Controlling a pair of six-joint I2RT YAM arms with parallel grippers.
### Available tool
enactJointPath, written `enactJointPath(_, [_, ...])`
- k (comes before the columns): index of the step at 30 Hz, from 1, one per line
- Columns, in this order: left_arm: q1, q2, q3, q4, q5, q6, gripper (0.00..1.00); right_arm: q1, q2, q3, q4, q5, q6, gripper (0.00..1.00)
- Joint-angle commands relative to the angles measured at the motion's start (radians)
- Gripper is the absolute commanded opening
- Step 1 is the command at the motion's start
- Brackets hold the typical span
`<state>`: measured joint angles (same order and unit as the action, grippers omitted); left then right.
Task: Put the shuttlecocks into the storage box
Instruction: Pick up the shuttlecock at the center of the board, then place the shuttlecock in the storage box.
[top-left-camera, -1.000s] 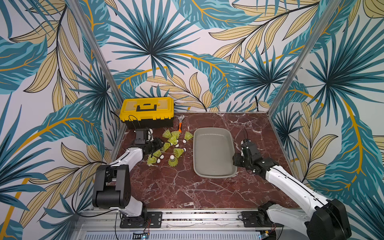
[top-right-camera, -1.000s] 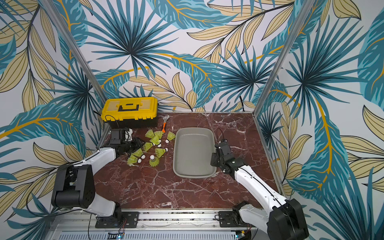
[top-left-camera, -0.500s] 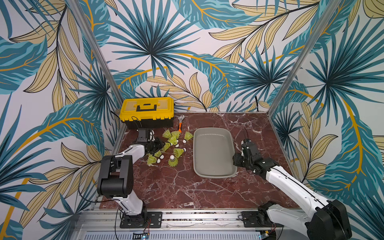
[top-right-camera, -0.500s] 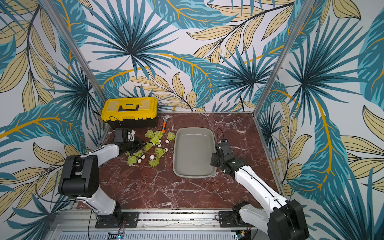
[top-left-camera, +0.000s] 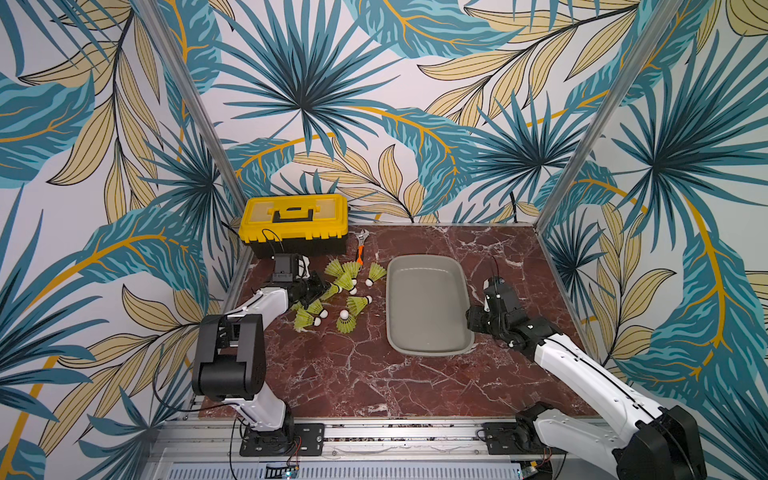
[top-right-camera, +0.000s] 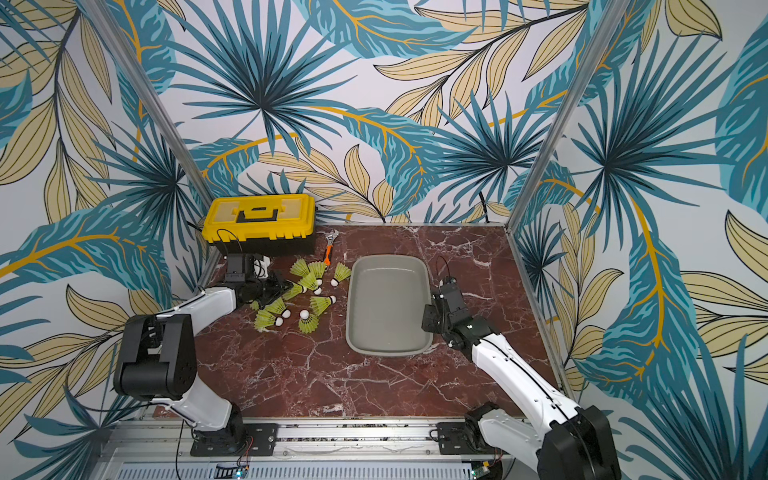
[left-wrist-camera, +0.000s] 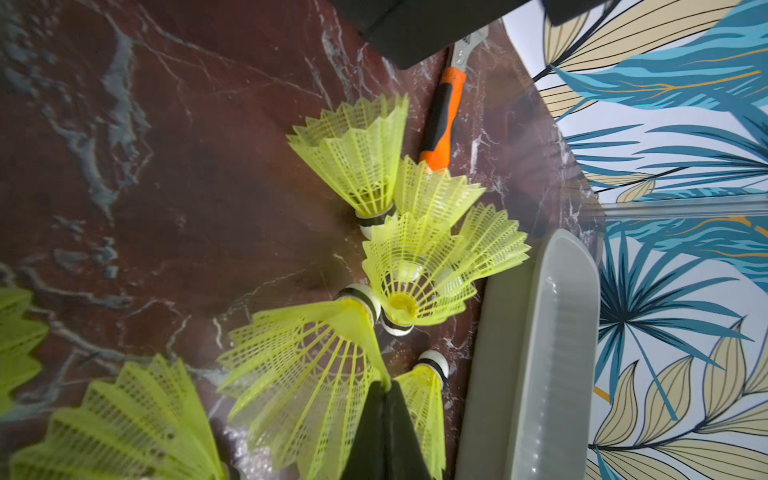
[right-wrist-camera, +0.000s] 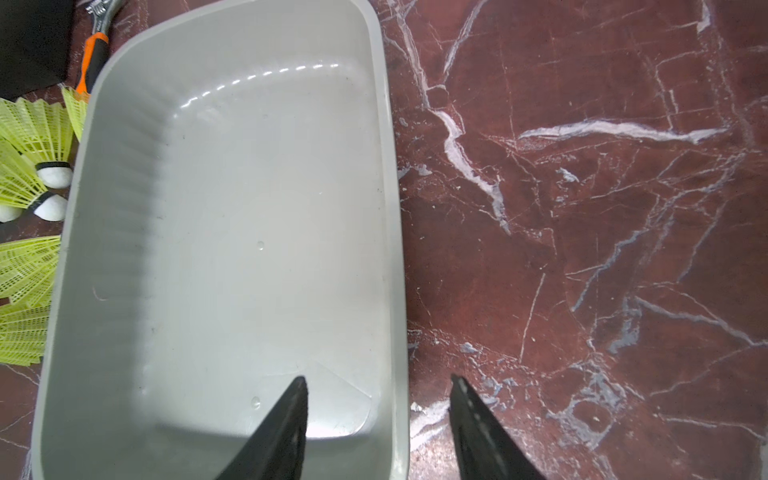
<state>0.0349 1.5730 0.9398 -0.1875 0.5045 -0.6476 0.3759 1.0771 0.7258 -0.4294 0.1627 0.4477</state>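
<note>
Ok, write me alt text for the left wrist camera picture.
The left claw is shut on the skirt rim of a neon yellow-green shuttlecock over the red marble table. More shuttlecocks lie clustered close by, with an orange-handled wrench beyond them and the grey storage box alongside.
</note>
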Motion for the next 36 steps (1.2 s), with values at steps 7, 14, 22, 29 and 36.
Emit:
enactJointPath(7, [0.004, -0.216, 0.048, -0.226, -0.001, 0.069, 0.00, 0.005, -0.013, -0.042, 0.320, -0.202, -0.289, 0.56])
enactJointPath(14, [-0.092, -0.265, 0.122, -0.327, 0.075, 0.109, 0.00, 0.007, 0.046, -0.096, 0.585, -0.445, -0.465, 0.57])
enactJointPath(22, [-0.278, -0.241, 0.167, -0.280, 0.134, 0.056, 0.00, 0.052, 0.169, -0.056, 0.704, -0.577, -0.590, 0.61])
enactJointPath(29, [-0.396, -0.177, 0.220, -0.270, 0.140, 0.048, 0.00, 0.094, 0.296, 0.037, 0.694, -0.545, -0.629, 0.61])
enactJointPath(36, [-0.439, -0.130, 0.250, -0.271, 0.152, 0.052, 0.00, 0.118, 0.388, 0.097, 0.666, -0.567, -0.700, 0.62])
